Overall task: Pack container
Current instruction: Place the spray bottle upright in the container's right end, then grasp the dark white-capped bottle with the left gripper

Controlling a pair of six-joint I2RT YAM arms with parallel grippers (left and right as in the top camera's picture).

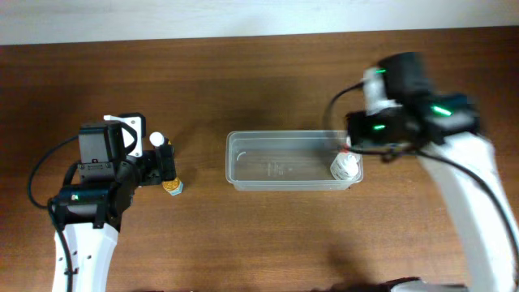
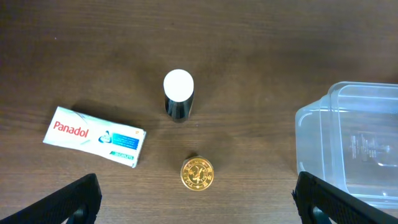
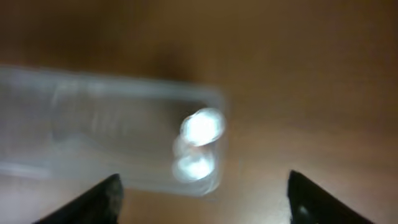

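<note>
Two grippers spread wide, one at each end of the container.
The clear container sits on the wooden table with a small white item inside its right end. The right gripper, jaws apart and empty, hangs above that end, its view blurred. Off the container's left end stand a white-capped dark bottle and a gold-lidded jar, with a Panadol box farther out. The left gripper, jaws apart, hovers over them.
</note>
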